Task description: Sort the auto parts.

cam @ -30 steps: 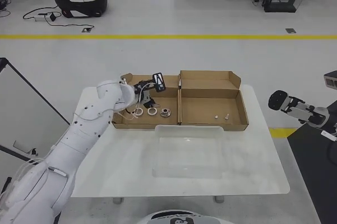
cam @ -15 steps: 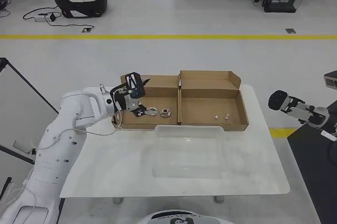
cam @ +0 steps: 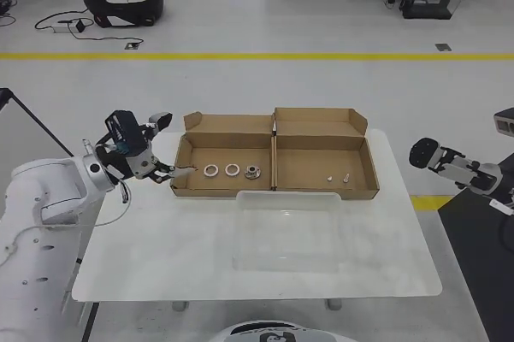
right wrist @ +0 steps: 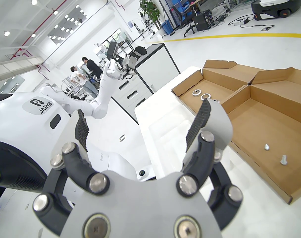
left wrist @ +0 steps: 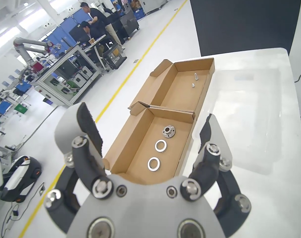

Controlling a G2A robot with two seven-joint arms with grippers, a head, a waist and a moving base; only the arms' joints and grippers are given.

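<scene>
Two cardboard boxes stand side by side at the table's back. The left box [cam: 198,154] holds two metal rings [cam: 211,170] [cam: 232,169] and a flanged hub [cam: 253,172]. Two small bolts [cam: 338,179] lie in the right box [cam: 308,162]. My left gripper [cam: 164,168] hangs open and empty just outside the left box's outer end, looking along both boxes; the left wrist view shows the rings [left wrist: 154,163] and the hub [left wrist: 168,131] beyond its fingertips [left wrist: 84,115]. My right gripper [cam: 428,156] is open and empty, off the table's right edge, apart from everything.
A clear plastic bin [cam: 286,231] sits in front of the boxes in the middle of the white table [cam: 393,256]. A black mat [cam: 487,256] covers the floor at the right. A dark-framed cabinet [cam: 17,162] stands left of the table.
My left arm has drawn back leftward out of the left box, ending beside its outer end. The rings, hub and bolts lie where they were. The right arm has not moved.
</scene>
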